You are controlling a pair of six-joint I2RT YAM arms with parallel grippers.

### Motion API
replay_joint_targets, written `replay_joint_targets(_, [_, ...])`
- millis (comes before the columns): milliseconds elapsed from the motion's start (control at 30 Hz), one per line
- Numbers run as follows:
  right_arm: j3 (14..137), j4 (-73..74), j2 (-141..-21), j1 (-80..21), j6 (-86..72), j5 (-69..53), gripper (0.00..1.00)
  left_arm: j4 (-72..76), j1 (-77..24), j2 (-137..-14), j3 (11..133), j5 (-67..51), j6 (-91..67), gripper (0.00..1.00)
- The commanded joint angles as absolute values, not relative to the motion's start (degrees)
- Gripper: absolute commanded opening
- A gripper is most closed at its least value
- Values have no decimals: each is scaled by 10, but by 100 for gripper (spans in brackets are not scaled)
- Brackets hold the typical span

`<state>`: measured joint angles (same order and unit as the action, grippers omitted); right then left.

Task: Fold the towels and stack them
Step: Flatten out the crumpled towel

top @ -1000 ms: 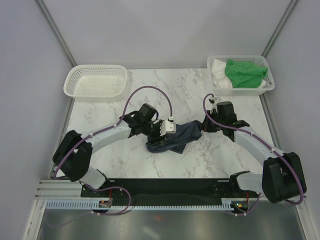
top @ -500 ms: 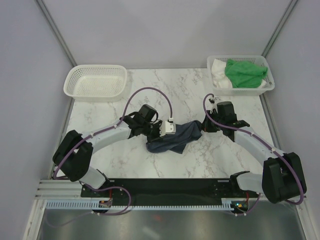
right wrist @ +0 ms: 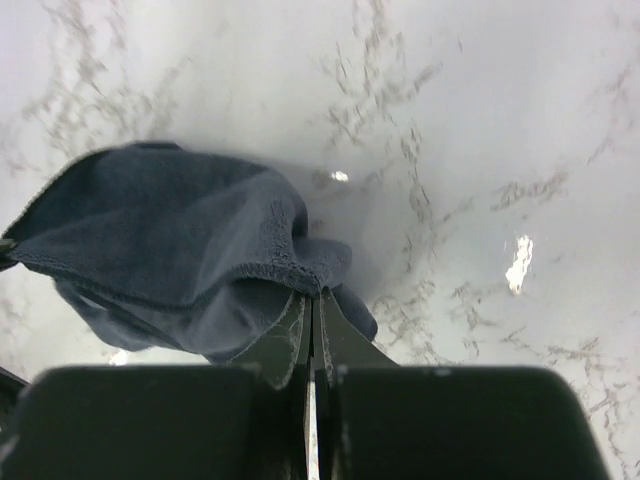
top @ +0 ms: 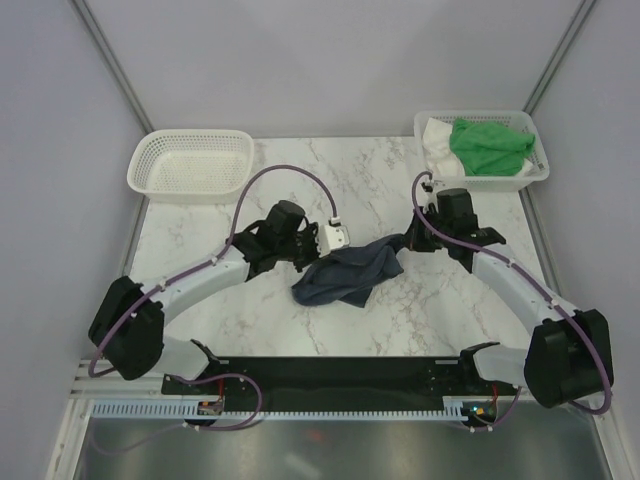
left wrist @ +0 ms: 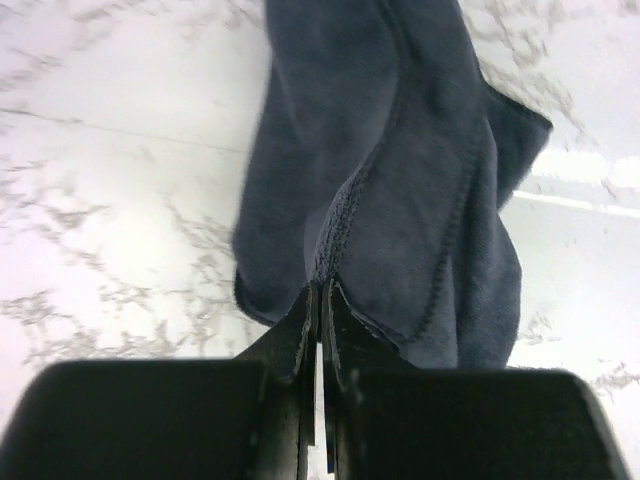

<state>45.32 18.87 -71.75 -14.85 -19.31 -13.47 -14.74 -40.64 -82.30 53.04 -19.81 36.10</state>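
Beyond the right gripper [top: 407, 246], a basket [top: 483, 181] holds the green towel [top: 490, 146] and white towel [top: 436, 147]. Both arms angle inward; the right gripper and the left gripper [top: 322, 251] each pinch the navy towel [top: 345, 278].

The navy towel [left wrist: 400, 180] is soft, matt, fuzzy cloth with stitched hems, the table [right wrist: 480, 100] looks like smooth, glossy grey-veined white marble, and the left basket [top: 190, 190] and right basket [top: 480, 183] are white plastic mesh.

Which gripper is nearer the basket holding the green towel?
Right. The right gripper is front-left of the basket; the left gripper lies farther left, beyond the navy towel.
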Motion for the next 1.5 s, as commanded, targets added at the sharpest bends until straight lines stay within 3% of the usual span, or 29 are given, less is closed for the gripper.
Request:
replay_joint_targets(0, [525, 218, -691, -148, -209, -127, 0, -86, -409, -768, 553, -128, 273, 2])
replay_joint_targets(333, [734, 310, -567, -147, -189, -72, 0, -122, -409, -593, 636, -14, 160, 2])
replay_joint_targets(567, [853, 356, -531, -147, -214, -104, 0, -198, -410, -504, 763, -70, 92, 2])
replay_joint_targets(767, [886, 416, -475, -148, -216, -107, 0, -247, -410, -454, 784, -158, 19, 2])
replay_joint_targets(833, [886, 389, -483, -148, -217, -108, 0, -246, -409, -467, 803, -154, 18, 2])
replay_joint_targets(933, [907, 331, -528, -147, -214, -96, 0, -246, -409, -520, 832, -42, 46, 2])
replay_joint_targets(1167, [1030, 187, -752, -146, -152, -20, 0, -128, -394, -697, 929, 128, 185, 2])
replay_joint_targets(1333, [1259, 202, -883, -146, -131, -4, 0, -126, -346, -833, 1117, 138, 166, 2])
replay_joint_targets(1467, [1326, 185, -895, -146, -140, -4, 0, -125, -345, -844, 1186, 134, 174, 2])
